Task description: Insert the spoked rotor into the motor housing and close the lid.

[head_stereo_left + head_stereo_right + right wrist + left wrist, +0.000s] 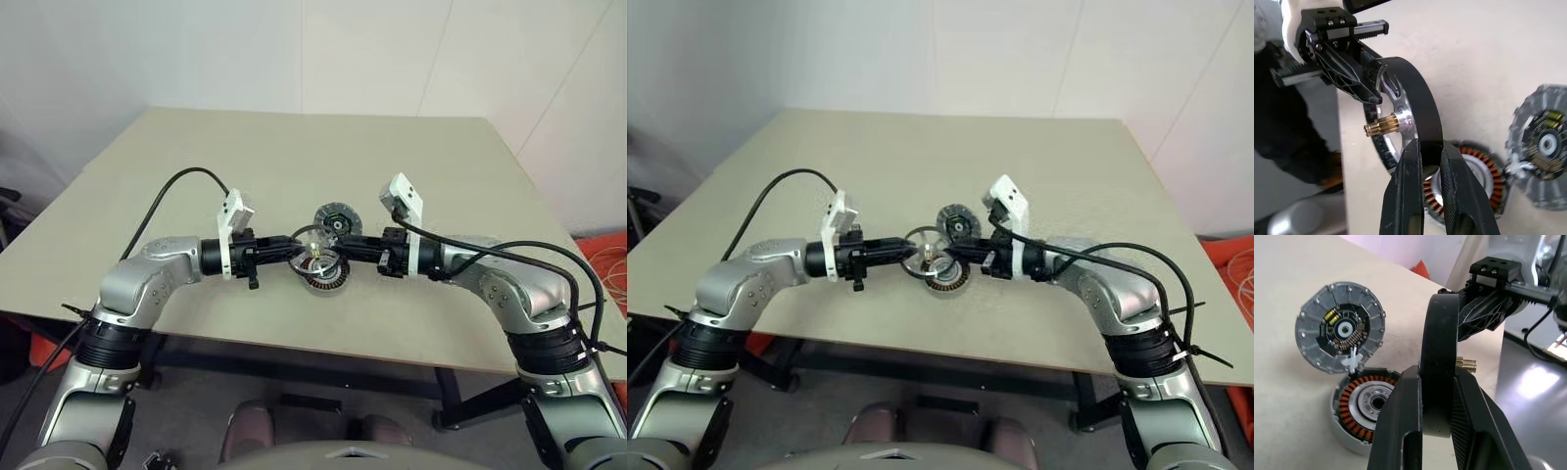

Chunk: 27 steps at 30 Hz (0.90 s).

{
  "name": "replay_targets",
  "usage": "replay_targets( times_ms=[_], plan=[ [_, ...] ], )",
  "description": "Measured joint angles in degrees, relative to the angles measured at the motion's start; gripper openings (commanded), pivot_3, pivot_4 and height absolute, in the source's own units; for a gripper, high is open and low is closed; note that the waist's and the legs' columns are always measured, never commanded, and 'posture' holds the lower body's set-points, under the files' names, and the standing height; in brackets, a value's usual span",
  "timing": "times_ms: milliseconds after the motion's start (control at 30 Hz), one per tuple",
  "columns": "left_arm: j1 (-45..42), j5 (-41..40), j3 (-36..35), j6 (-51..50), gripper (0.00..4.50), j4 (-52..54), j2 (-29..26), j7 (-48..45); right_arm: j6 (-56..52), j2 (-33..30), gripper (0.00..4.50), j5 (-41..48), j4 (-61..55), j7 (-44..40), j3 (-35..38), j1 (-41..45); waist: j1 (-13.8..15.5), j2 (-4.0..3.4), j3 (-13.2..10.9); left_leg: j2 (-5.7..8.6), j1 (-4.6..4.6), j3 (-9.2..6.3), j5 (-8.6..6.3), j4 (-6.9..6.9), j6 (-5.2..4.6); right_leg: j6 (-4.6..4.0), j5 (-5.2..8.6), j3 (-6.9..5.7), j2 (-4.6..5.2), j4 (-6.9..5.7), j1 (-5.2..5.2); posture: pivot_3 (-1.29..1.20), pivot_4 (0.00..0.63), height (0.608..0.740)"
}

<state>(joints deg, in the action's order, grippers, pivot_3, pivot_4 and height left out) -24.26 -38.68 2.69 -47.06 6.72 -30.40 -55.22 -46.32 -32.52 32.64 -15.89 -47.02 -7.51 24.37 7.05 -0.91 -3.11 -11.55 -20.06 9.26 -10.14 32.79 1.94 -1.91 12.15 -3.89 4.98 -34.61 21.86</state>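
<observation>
1. While both grippers pinch the spoked rotor [315, 250] near frame centre, the step in hand looks like a handover or regrasp above the motor housing [326, 275].
2. The left gripper [292, 251] clamps the black rim from one side; the right gripper [338, 251] is closed on the opposite edge.
3. Next, one grip must likely let go so the rotor can be turned flat, its brass pinion aligned with the housing's central bore.
4. The housing is a shallow metal cup ringed with copper coils; the lid [336, 219], ribbed grey with a dark centre, lies just beyond, touching it, on the matte beige table [176, 166].
</observation>
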Motion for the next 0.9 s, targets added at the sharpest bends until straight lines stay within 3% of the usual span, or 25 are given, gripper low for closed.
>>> replay_targets(
  times_ms=[200,433,667,900],
  plan=[
    [0.3,-3.4,-1.2,-3.9,0.39,-0.3,-2.6,0.1,3.9,0.8,0.20,-1.4,0.7,-0.1,-2.2,-0.2,-0.1,0.00,0.0,-0.07,-0.02,0.07,0.07,0.01,0.09,-0.01,0.02,0.10,-0.09,-0.18,0.21,0.00,0.000,0.740],
    [2.0,-1.1,0.2,6.1,0.39,-0.4,-4.4,-4.8,4.3,0.0,0.20,1.5,0.6,-2.2,-2.0,0.3,0.0,0.02,0.0,-0.05,-0.02,0.07,0.02,0.01,0.00,-0.01,0.02,0.15,-0.09,-0.17,0.20,0.00,0.000,0.740],
    [-1.7,7.4,6.0,19.3,0.40,-3.1,-4.5,-8.9,0.8,-4.2,0.20,3.1,-0.9,-4.3,-1.7,0.2,0.0,0.05,0.0,-0.05,-0.03,0.07,0.00,0.00,-0.02,-0.01,0.02,0.18,-0.10,-0.17,0.20,0.00,0.000,0.740],
    [-3.2,9.3,7.6,21.8,0.40,-5.5,-4.5,-11.9,-0.4,-4.8,0.20,3.1,-1.2,-5.5,-1.8,0.0,0.0,0.05,0.0,-0.07,-0.05,0.13,0.08,0.00,0.10,-0.02,0.01,0.19,-0.11,-0.17,0.26,0.00,0.000,0.740]
  ],
)
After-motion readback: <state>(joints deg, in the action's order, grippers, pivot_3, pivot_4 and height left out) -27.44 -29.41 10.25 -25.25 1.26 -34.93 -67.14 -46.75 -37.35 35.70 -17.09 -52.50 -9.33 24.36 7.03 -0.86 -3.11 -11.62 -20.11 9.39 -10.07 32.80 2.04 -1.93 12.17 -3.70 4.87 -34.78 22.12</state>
